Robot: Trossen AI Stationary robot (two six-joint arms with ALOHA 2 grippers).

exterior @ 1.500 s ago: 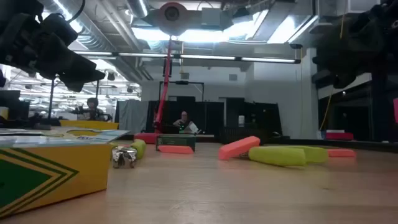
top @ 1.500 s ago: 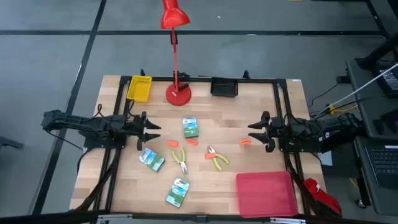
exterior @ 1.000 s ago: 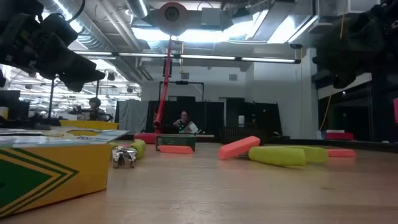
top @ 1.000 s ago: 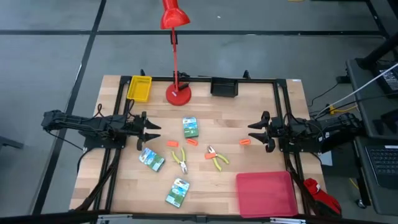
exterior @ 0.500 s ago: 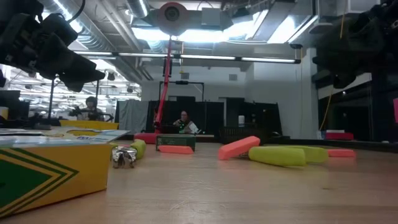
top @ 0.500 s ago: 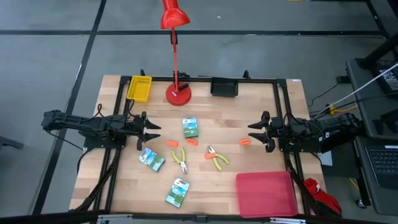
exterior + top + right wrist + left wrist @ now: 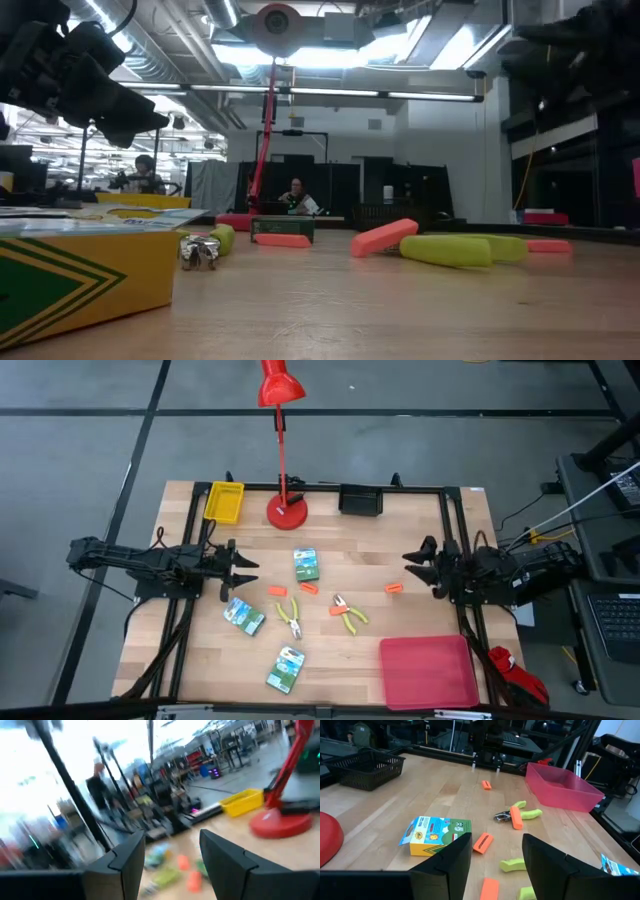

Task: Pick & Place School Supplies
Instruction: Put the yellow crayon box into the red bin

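Right pincer [image 7: 414, 567], fingers spread, is pointing level, well above the small orange eraser-like block [image 7: 394, 588]; it should be descending squarely over it.

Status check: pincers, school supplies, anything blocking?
Left pincer open, empty, at the table's left edge. Right pincer open, empty, well above the orange piece. Packs, small tools loose mid-table. No obstruction seen.

Both arms are showing as matte black jointed segments with bundled dark cables running along them. The left gripper [image 7: 243, 574] and right gripper [image 7: 410, 571] are each ending in two black, flat, angular, pointed fingers [image 7: 547, 862].
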